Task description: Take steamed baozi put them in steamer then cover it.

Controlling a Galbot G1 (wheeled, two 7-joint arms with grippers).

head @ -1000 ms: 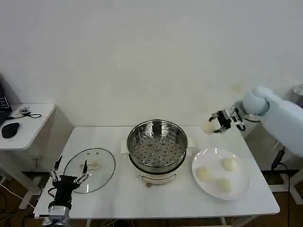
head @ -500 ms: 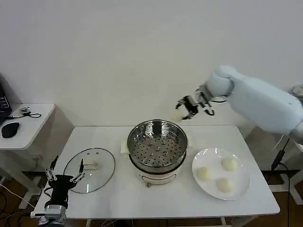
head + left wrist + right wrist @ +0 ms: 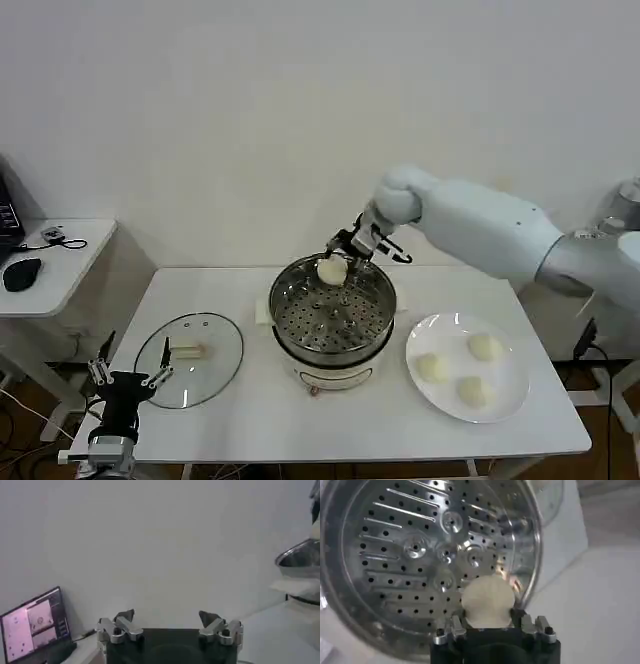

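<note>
My right gripper (image 3: 337,262) is shut on one cream-white baozi (image 3: 332,270) and holds it over the far rim of the steamer (image 3: 285,285). From the right wrist, that baozi (image 3: 487,601) hangs between the fingers above the perforated steel tray (image 3: 415,550), which holds nothing. Three more baozi (image 3: 432,368) lie on the white plate (image 3: 515,395) right of the steamer. The glass cover (image 3: 190,359) rests flat on the table to the steamer's left. Near the table's front left corner my left gripper (image 3: 126,378) stands open, just in front of the cover.
The steamer sits mid-table on a white table (image 3: 340,430). A side desk (image 3: 70,250) with a mouse (image 3: 22,273) stands at the far left. A laptop screen (image 3: 35,625) and the steamer's edge (image 3: 300,560) appear in the left wrist view.
My right arm has swung left from above the plate's side and come down, bringing the baozi over the steamer's far rim. The left gripper has drifted slightly left.
</note>
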